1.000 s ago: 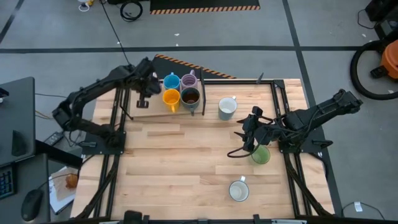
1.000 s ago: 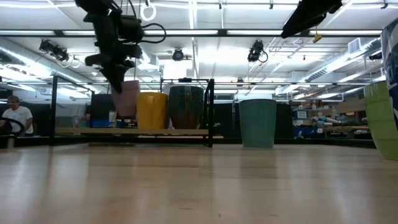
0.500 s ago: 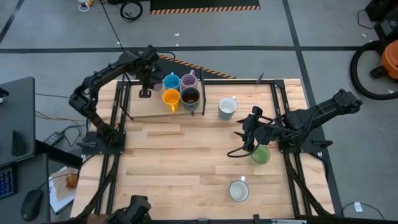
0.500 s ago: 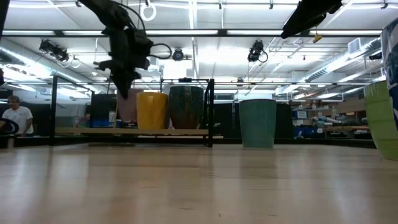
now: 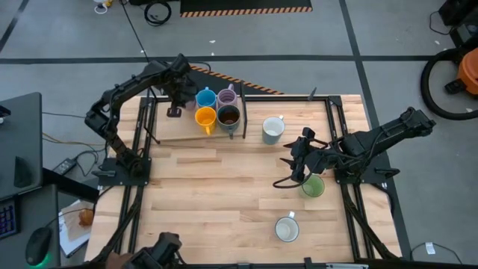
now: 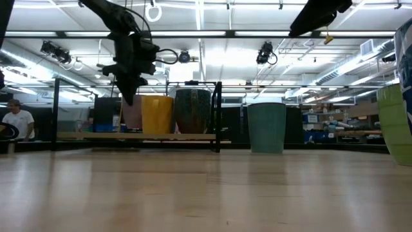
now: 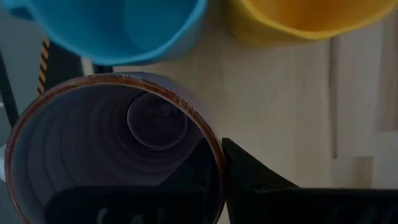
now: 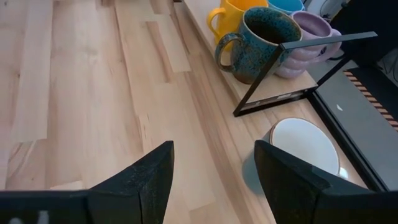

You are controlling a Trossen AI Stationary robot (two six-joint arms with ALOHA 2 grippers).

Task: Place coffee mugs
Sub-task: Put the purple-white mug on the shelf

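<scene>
My left end effector (image 5: 181,93) pinching lilac mug (image 7: 112,149) rim, blue mug (image 7: 118,28) at 12 o'clock. Lower slow, straight, no bumping.

A pale wooden table (image 5: 224,202) with plank seams stands on a grey floor crossed by dark lines. A low wooden shelf board (image 8: 273,87) edged by a black metal frame (image 8: 298,68) sits at the table's far side. A black-and-orange hazard strip (image 5: 246,9) lies on the floor beyond. An orange vacuum cleaner (image 5: 459,71) stands at the right. At the left, a dark desk (image 5: 19,149) carries a computer mouse (image 5: 36,245). A seated person in a white shirt (image 6: 16,121) appears beneath ceiling lights.
</scene>
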